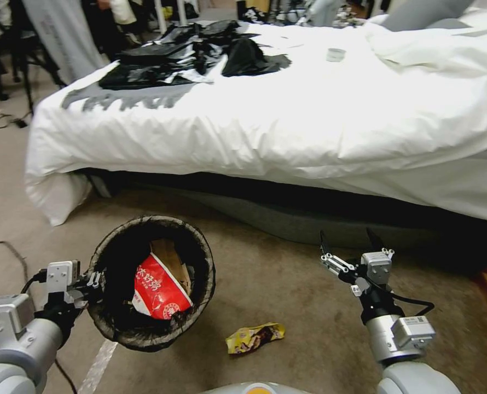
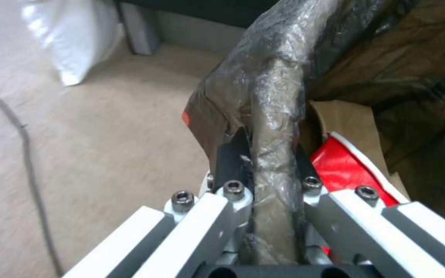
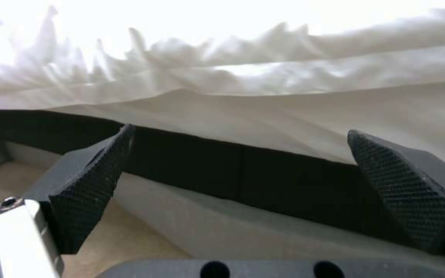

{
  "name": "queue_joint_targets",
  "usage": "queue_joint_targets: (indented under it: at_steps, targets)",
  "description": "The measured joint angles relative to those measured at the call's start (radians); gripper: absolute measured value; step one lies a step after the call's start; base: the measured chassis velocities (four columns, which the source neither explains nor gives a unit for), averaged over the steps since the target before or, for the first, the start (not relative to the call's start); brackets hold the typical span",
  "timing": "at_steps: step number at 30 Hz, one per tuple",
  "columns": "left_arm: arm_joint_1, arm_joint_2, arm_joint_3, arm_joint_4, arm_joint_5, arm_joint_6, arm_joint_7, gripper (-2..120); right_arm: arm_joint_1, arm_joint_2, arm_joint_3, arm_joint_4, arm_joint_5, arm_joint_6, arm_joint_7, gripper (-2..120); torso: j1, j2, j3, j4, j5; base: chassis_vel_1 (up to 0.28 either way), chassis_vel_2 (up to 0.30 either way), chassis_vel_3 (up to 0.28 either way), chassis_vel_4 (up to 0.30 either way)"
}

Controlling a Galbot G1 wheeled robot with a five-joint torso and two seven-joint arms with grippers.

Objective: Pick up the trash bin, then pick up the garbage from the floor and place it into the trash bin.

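Note:
The trash bin (image 1: 199, 260), lined with a dark bag, hangs tilted above the carpet at lower left. My left gripper (image 1: 93, 284) is shut on its left rim; in the left wrist view the black fingers (image 2: 233, 154) pinch the bag-covered rim (image 2: 274, 116). Inside the bin lie a red-and-white wrapper (image 1: 158, 287) and a tan paper bag (image 1: 172, 260). One piece of garbage, a yellow snack packet (image 1: 254, 337), lies on the floor between the arms. My right gripper (image 1: 352, 241) hovers open and empty to the right of the packet, pointing at the bed base; its pads (image 3: 94, 181) stand wide apart.
A bed (image 1: 309, 126) with a white duvet spans the view ahead, with black bags (image 1: 199, 52) piled on it. Its dark base (image 3: 243, 170) is close in front of the right gripper. A cable (image 1: 8, 251) runs over the carpet at left. Chairs and stands crowd the far left.

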Motion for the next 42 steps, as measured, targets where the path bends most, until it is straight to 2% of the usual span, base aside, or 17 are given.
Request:
queue_joint_targets:
  at_steps: [11,18,24,42]
  targets:
    - [-0.002,0.000,0.003,0.000,-0.001,0.000,-0.001,1,0.000,0.003,0.000,-0.010,0.000,0.002,0.008,100,0.000,0.000,0.000,0.0002,0.0000,0.095,0.110,0.098,0.103]
    - [-0.002,0.002,0.003,0.000,0.001,0.000,-0.004,1,0.001,0.001,0.001,-0.008,0.007,-0.029,0.049,100,0.000,0.000,0.000,0.0004,0.0000,0.070,0.088,0.066,0.074]
    - [-0.004,0.003,0.006,0.000,0.001,0.000,-0.004,1,-0.011,0.000,0.003,0.000,0.010,-0.052,0.075,100,0.000,0.000,0.000,-0.0003,0.0000,0.000,0.000,0.000,0.000]
    - [-0.004,0.009,0.007,0.000,0.002,0.000,-0.004,1,-0.016,-0.003,0.001,-0.001,0.007,-0.062,0.079,100,0.000,0.000,0.000,0.0001,0.0001,0.046,-0.038,-0.043,0.044]
